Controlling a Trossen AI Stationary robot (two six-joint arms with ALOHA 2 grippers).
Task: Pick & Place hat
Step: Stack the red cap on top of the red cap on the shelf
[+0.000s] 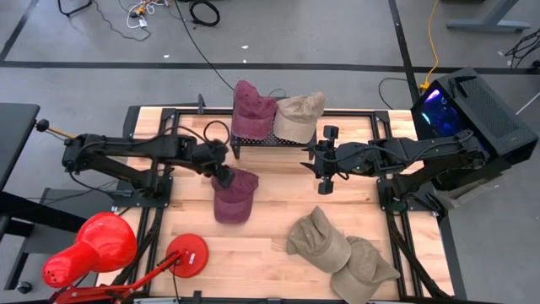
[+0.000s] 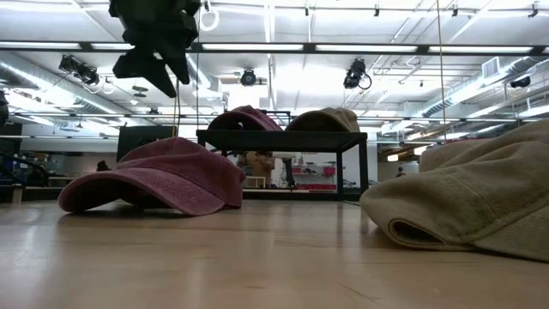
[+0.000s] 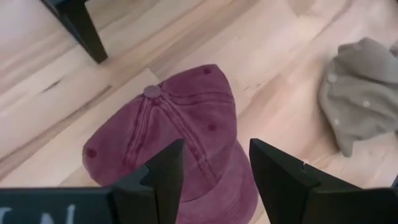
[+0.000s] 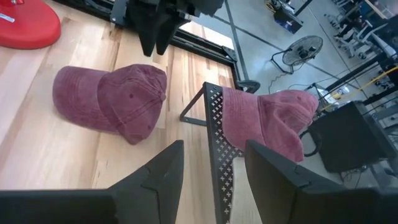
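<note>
Item one, nearest my low camera: a tan cap (image 2: pixel 467 202) is lying on the wooden table (image 1: pixel 278 215) at the right, its folded brim facing me. A second tan cap (image 1: pixel 364 270) is touching it toward the table's front right corner.

Writing: I am reading no brand or label on any cap; a few white letters are showing on the left gripper's body in the left wrist view, too cropped to read.

Item two, the task's thing: a maroon cap (image 1: pixel 234 195) is lying crown-up on the table, left of centre, in front of the black rack (image 1: pixel 266 142). The left gripper (image 1: pixel 224 178) is hovering just above its rear edge, apart from it, fingers (image 3: pixel 165 174) partly open and holding nothing.

Item three: another maroon cap (image 1: pixel 251 108) and a third tan cap (image 1: pixel 299 116) are sitting side by side on the rack.

Item four: the right gripper (image 1: pixel 326 187) is hanging over bare table right of the rack, fingers parted, empty.

Item five: a red lamp (image 1: pixel 89 247) is resting at the front left.
</note>
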